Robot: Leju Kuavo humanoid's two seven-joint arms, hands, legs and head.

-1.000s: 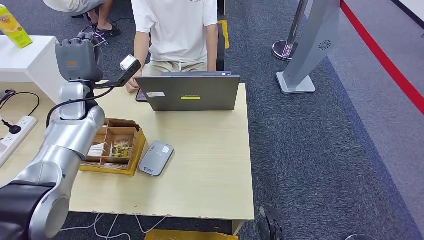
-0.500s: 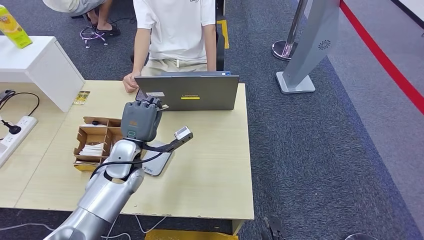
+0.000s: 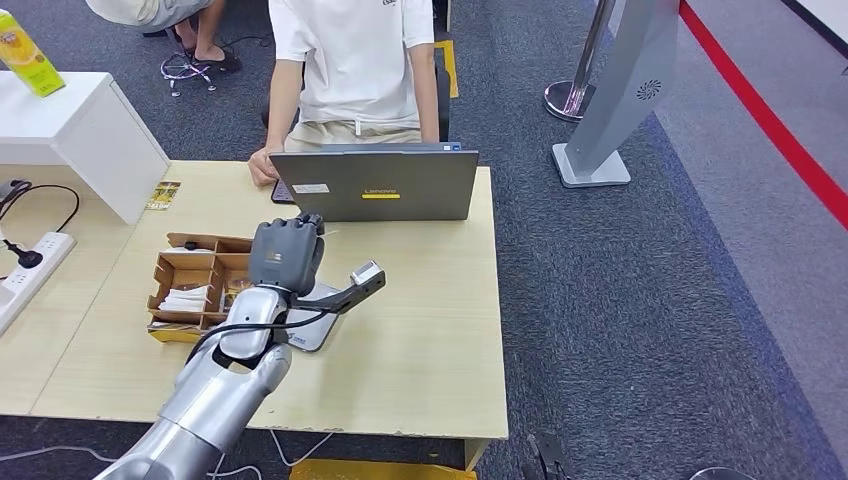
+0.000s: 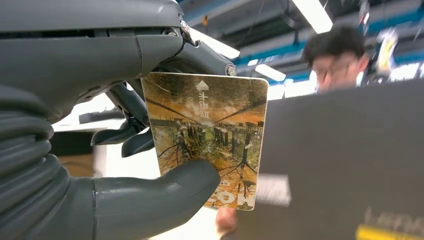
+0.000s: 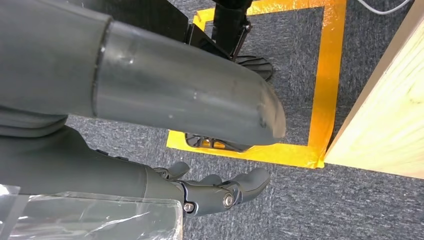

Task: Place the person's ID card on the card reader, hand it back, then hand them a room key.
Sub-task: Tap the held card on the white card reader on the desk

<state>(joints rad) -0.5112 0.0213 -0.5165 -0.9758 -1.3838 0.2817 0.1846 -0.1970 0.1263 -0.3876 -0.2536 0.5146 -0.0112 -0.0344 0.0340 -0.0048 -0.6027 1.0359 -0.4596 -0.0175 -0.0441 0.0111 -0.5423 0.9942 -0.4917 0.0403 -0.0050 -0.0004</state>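
I am holding the room key card (image 4: 210, 137) pinched between thumb and fingers (image 4: 130, 137) of my left hand (image 3: 287, 252), over the bench (image 3: 420, 330), facing the person (image 3: 355, 60) beyond the laptop (image 3: 385, 187); right hand (image 5: 220, 192) is hanging empty, fingers loose.
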